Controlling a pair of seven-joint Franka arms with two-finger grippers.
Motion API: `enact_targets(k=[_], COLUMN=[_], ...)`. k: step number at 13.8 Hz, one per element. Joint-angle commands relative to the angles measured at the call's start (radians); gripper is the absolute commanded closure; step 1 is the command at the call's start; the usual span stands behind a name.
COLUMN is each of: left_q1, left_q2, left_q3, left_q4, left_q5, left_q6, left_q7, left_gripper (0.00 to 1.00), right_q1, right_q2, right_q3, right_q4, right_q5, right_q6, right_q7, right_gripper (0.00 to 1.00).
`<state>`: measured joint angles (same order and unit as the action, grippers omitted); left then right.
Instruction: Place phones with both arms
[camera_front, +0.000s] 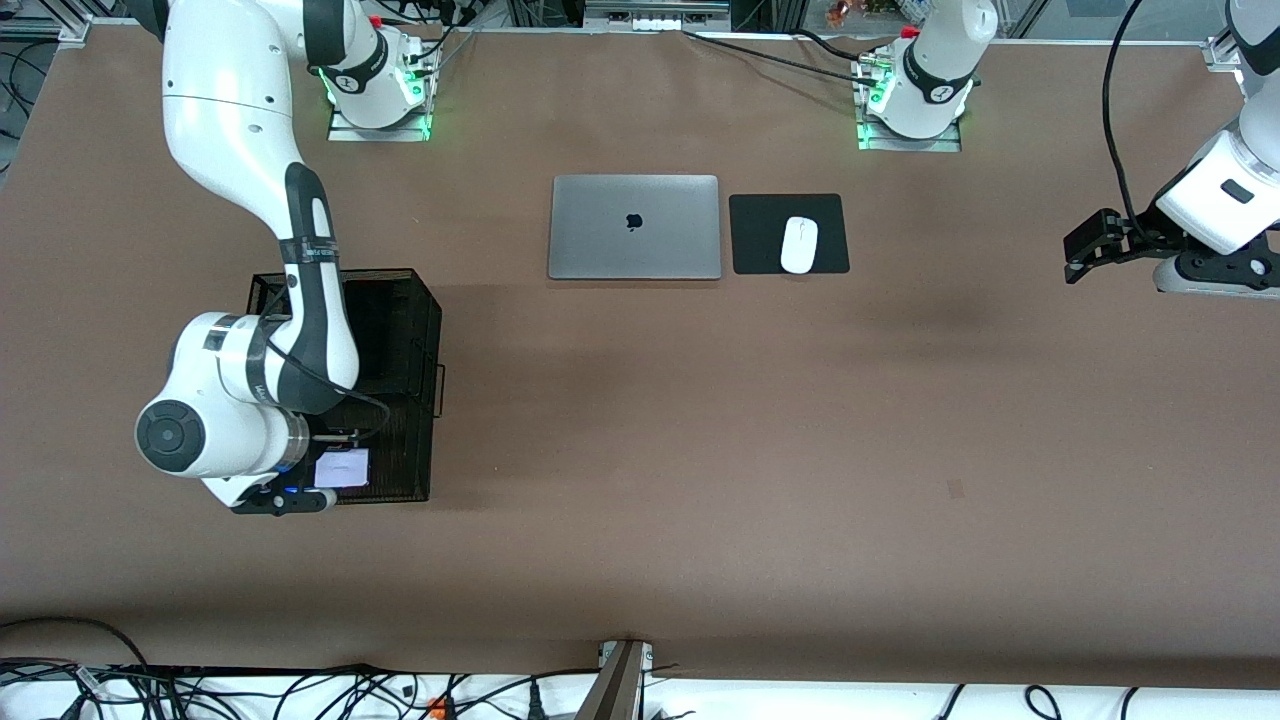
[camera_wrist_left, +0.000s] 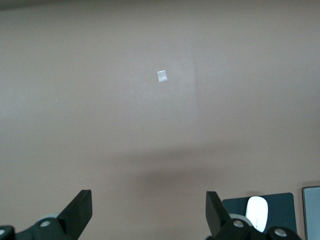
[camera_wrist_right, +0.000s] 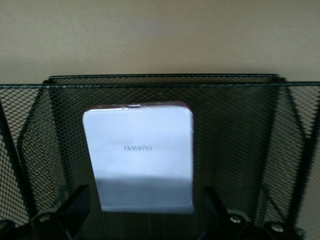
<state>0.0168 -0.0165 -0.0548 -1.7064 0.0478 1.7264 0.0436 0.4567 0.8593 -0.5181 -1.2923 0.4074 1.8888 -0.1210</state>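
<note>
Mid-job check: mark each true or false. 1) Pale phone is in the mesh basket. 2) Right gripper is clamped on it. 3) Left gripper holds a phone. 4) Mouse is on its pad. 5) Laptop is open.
1) True: pale phone sits in the mesh basket.
2) False: right gripper is open around it.
3) False: left gripper is open, over bare table.
4) True: mouse, pad.
5) False: laptop is closed.
</note>
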Motion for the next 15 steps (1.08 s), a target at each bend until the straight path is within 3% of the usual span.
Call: enact_targets(k=[1, 4, 8, 10, 13, 15], left_q1=[-0.003, -0.001, -0.003, -0.003, -0.001, -0.001], left_q2=[0.012, 0.012, 0.012, 0.012, 0.012, 0.012], left_q3=[-0.004, -0.007, -0.016, -0.023, -0.028, -0.028], left_q4=[0.030, 0.030, 0.031, 0.031, 0.033, 0.033], left_q5=[0.012, 0.012, 0.012, 0.012, 0.014, 0.014], left_q6=[-0.024, -0.024, -0.024, -0.025, -0.028, -0.028], left_q7=[-0.005, -0.005, -0.007, -0.007, -0.007, -0.005], left_gripper=[0.00, 0.00, 0.00, 0.00, 0.00, 0.00], right_q1=[-0.013, 0.003, 0.037, 0.051, -0.030, -0.203], right_q2=[-0.078, -0.198, -0.330, -0.434, -0.638, -0.727], right_q3=[-0.019, -0.051, -0.049, -0.039, 0.106, 0.301], right_q4=[-0.001, -0.001, -0.028, -0.108, -0.276, -0.330], right_q5=[0.016, -0.008, -0.159, -0.225, -0.367, -0.442], right_q6=[-0.049, -0.147, -0.273, -0.287, -0.260, -0.255], right_q7=[-0.023, -0.020, -0.011, 0.023, 0.093, 0.124], right_gripper=[0.00, 0.00, 0.00, 0.00, 0.00, 0.00])
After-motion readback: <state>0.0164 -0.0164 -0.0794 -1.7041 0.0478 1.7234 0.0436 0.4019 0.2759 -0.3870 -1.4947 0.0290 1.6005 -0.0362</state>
